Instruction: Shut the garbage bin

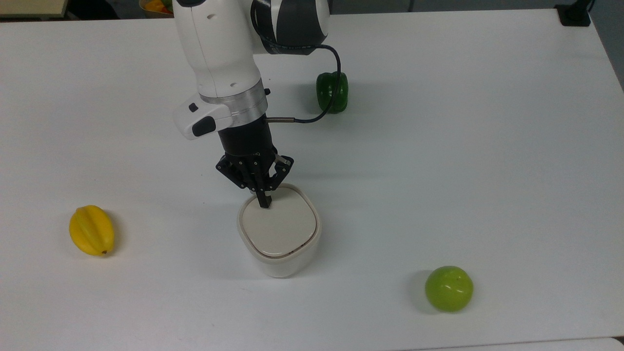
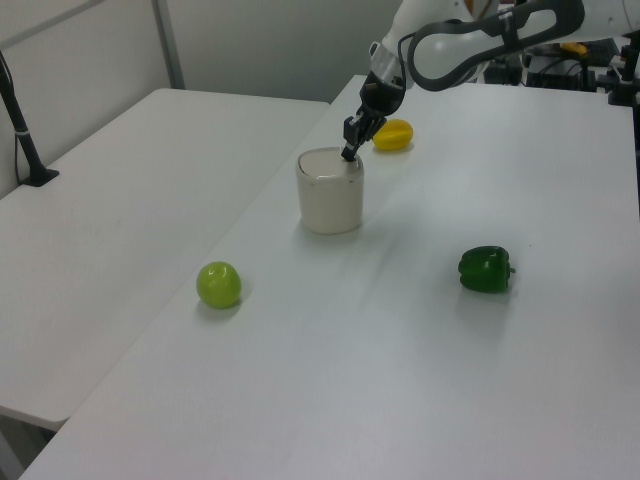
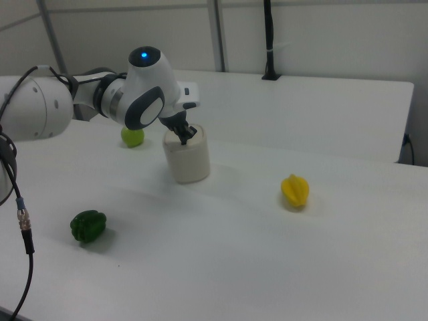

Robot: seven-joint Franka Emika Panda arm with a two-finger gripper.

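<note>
The garbage bin (image 1: 280, 261) is a small white rounded tub in the middle of the table, also seen in the left view (image 2: 330, 200) and the right view (image 3: 188, 164). Its flat beige lid (image 1: 280, 229) lies down inside the rim. My gripper (image 1: 265, 204) is shut, and its joined fingertips press on the lid's far edge in the top view. From the side, the gripper (image 2: 349, 155) stands tilted over the bin's top.
A yellow starfruit (image 1: 91, 230) lies at the top view's left. A green apple (image 1: 448, 288) sits at the lower right and a green bell pepper (image 1: 332, 91) behind the bin. The arm's cable (image 1: 317, 114) hangs in front of the pepper.
</note>
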